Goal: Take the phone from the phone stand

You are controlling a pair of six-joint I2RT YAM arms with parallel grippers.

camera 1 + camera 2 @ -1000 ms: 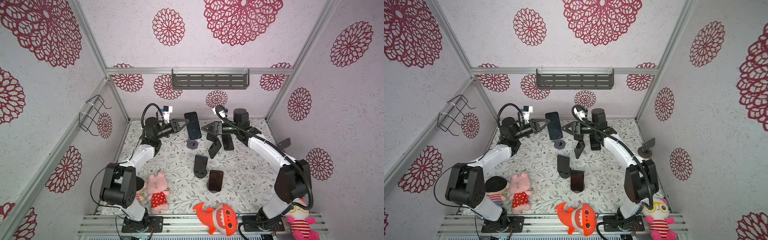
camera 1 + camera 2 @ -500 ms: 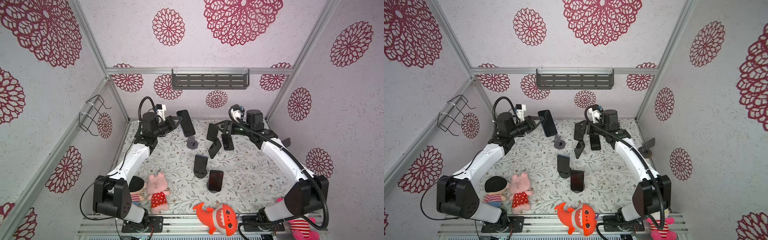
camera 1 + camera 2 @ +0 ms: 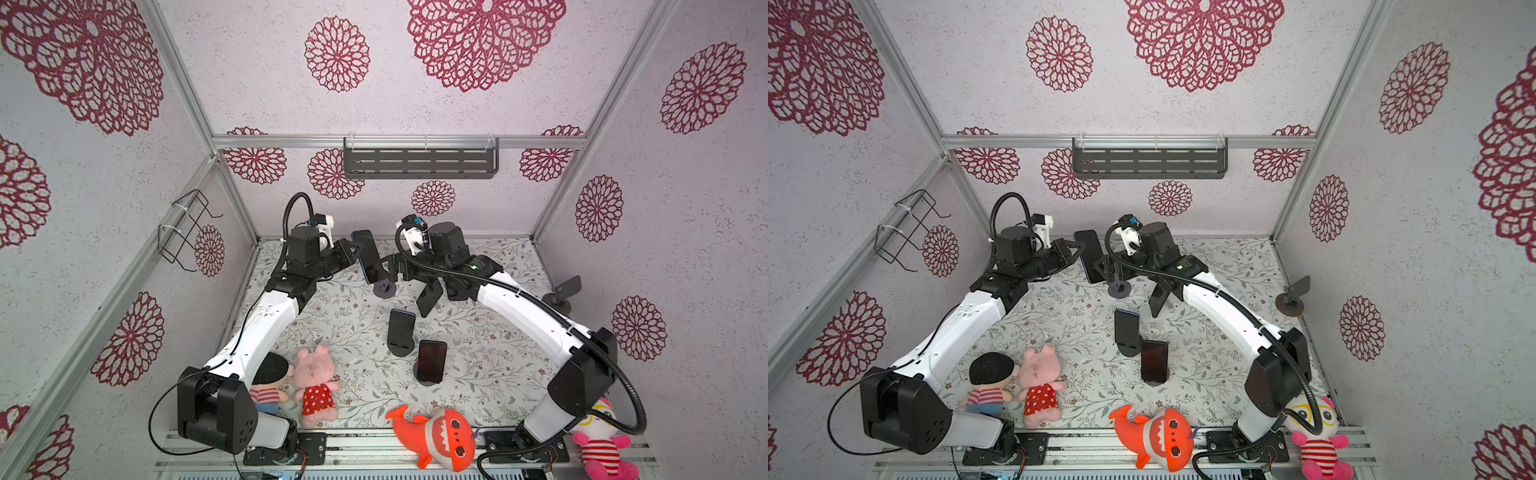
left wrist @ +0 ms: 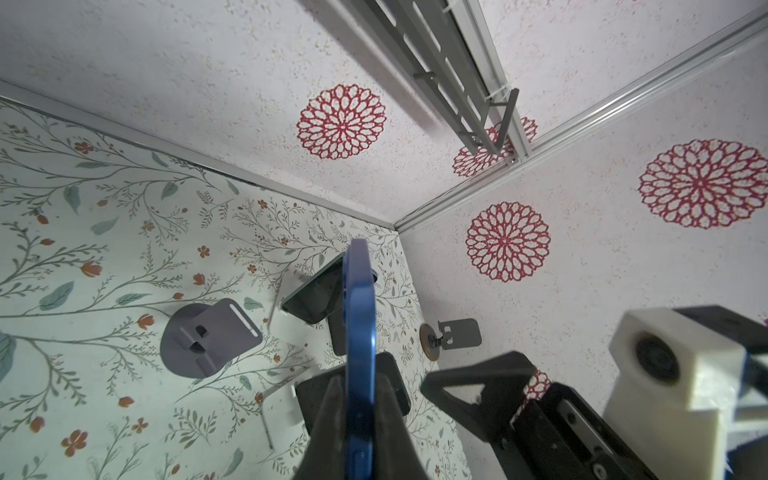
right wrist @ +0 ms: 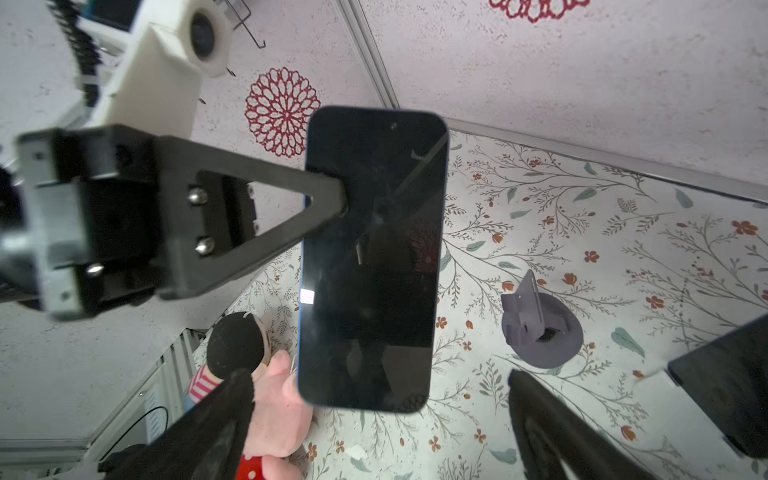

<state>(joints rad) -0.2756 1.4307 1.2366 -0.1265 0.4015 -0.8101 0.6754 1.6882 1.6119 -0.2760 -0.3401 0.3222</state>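
The phone point(image 3: 365, 255) is a flat slab with rounded corners, a glossy black glass face and a smooth blue rim. It is held in the air above the far part of the table point(image 3: 478, 345), at about 12 o'clock from the table's middle in both top views. The left jaws reach in from the phone's 9 o'clock. They are black plastic fingers shaped like open triangles, and they are pressed together on the phone, one tip on the glass and one on the back. In the left wrist view the phone point(image 4: 359, 332) shows edge-on as a thin blue strip between the two tips. The phone stand point(image 3: 384, 288) sits on the table just beside the phone at its 5 o'clock, apart from it. It is matte grey, with a round disc base, a tilted back plate cut by a slot, and a small lip; its cradle holds nothing. The right jaws sit at the phone's 3 o'clock, spread wide and gripping nothing. The table covering is a matte print of leafy sprigs and small red-orange flowers. A second dark handset point(image 3: 432, 359) stands propped upright at 5 o'clock from the grey stand. A fuzzy orange plush shark point(image 3: 436, 436) lies at the table's 6 o'clock edge, and a pink plush pig point(image 3: 313, 374) at 7 o'clock. A slotted grey metal shelf point(image 3: 419, 164) hangs on the back wall at 12 o'clock.
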